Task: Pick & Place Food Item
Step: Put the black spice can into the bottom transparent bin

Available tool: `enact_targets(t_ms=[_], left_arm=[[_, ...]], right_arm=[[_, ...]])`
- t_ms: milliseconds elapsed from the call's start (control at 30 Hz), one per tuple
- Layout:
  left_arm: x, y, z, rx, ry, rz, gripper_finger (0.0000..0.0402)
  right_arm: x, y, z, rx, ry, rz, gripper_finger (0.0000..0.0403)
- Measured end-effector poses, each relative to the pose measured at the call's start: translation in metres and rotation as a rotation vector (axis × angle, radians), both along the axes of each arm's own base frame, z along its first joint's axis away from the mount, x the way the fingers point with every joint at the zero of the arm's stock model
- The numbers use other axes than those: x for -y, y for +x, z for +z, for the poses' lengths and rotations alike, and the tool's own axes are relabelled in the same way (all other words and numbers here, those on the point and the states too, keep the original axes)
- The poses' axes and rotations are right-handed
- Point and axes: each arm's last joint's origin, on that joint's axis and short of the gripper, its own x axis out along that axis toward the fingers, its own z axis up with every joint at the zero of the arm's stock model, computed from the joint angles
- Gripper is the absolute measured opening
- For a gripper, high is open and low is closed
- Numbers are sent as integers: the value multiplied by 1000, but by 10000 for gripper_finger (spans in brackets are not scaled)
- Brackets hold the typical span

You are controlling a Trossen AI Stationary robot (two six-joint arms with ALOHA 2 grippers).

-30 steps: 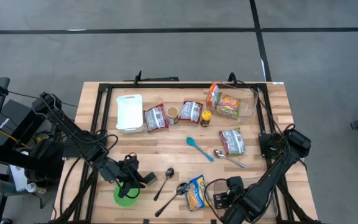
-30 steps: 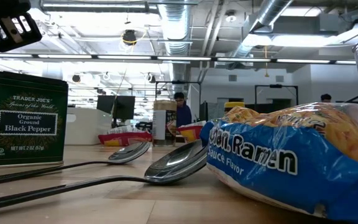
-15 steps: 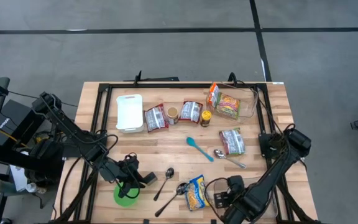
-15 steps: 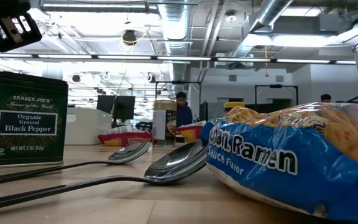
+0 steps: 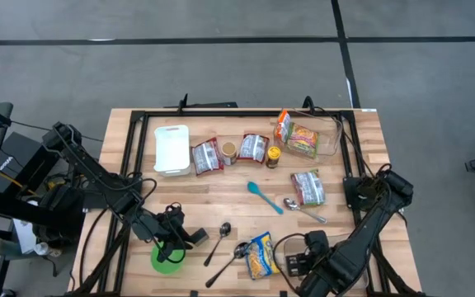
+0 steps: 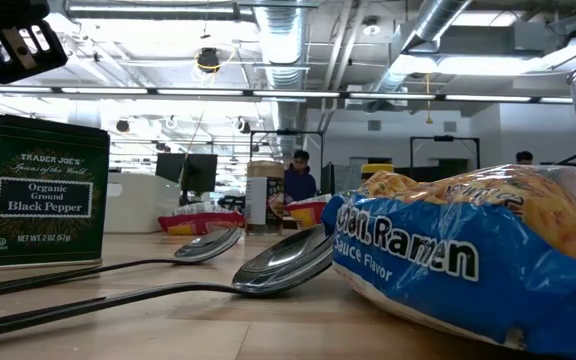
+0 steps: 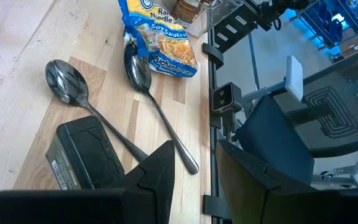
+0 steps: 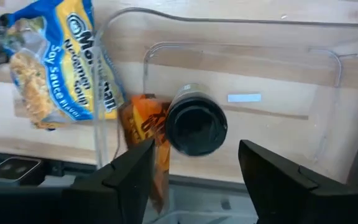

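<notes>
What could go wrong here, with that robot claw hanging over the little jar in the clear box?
1. The right gripper hangs open above a dark-lidded jar inside a clear container. Coming down, a finger might catch the container's wall and shove it.

2. An orange packet leans against the jar, so it might get pinched or dragged along.

3. The blue ramen packet lies against the container's wall, near the table edge, and could be nudged off.

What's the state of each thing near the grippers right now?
left gripper: open, empty
right gripper: open, empty, above the clear container
black pepper tin: upright
jar: upright inside the clear container, dark lid on
orange packet: inside the clear container, beside the jar
ramen packet: lying flat, outside the clear container
</notes>
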Motion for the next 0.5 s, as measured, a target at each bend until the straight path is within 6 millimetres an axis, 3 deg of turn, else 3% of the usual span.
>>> enact_targets(t_ms=[500], left_arm=[[0, 0, 0, 1, -1, 0, 113]], right_arm=[[12, 19, 39, 231, -109, 104, 155]])
